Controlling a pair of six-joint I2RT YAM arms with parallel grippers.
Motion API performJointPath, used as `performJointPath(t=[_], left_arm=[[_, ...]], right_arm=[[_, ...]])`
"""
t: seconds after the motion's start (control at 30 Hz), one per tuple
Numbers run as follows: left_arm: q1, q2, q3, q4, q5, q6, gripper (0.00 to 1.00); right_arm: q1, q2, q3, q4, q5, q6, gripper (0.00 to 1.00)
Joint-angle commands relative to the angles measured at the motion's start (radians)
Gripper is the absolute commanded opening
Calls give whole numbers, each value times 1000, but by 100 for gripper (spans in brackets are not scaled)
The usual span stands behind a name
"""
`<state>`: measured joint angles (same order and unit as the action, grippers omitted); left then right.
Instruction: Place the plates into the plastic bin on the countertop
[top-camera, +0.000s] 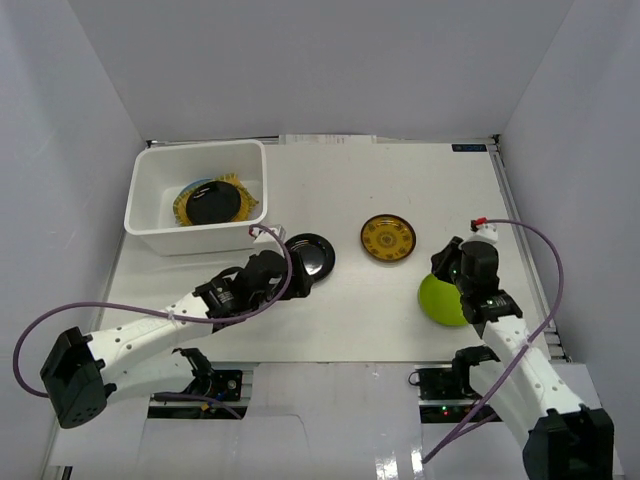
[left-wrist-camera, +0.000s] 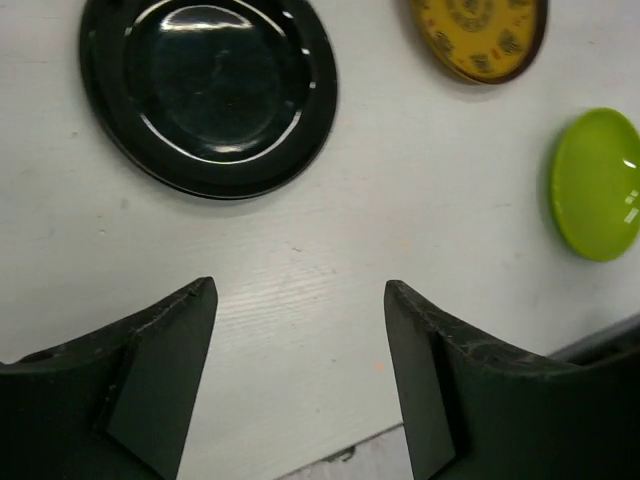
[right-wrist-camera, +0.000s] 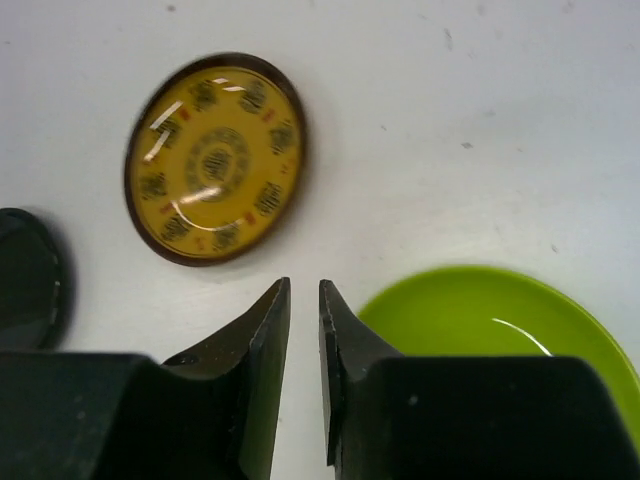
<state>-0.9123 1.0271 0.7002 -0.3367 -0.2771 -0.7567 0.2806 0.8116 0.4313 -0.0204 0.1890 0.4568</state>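
A glossy black plate (top-camera: 308, 255) (left-wrist-camera: 208, 90) lies on the countertop (top-camera: 400, 180), just ahead of my left gripper (top-camera: 288, 272) (left-wrist-camera: 300, 290), which is open with only bare table between its fingers. A gold-patterned plate (top-camera: 388, 238) (right-wrist-camera: 215, 158) sits mid-table. The lime green plate (top-camera: 441, 300) (right-wrist-camera: 500, 315) lies beside my right gripper (top-camera: 443, 265) (right-wrist-camera: 304, 285), to the right of its fingers. Those jaws are shut to a thin slit, with nothing in it. The plastic bin (top-camera: 160, 215) at the back left holds another black plate (top-camera: 213, 205) on a gold-edged one.
The white walls of the enclosure close in the table on three sides. The arm bases and cables sit along the near edge. The left arm stretches across the table's front left. A dark rail (top-camera: 515, 230) runs down the right side.
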Motion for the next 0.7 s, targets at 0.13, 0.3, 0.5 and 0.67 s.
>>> performJointPath(t=[0.13,0.3,0.5,0.67], left_arm=[[-16,17,-110,88,-247,-113,84],[29,148,-108,191,-208,-135,86],[105,270,-93,294,-183,-150,82],[162,318,-99,355,-165,-165,79]], right_arm=[[-164,18,-22,-44,-283,6,32],[-187,165,18,77,-362,11,45],[-190,282,44,154,-425,16,49],[-190,362,40,253,-502,45,54]])
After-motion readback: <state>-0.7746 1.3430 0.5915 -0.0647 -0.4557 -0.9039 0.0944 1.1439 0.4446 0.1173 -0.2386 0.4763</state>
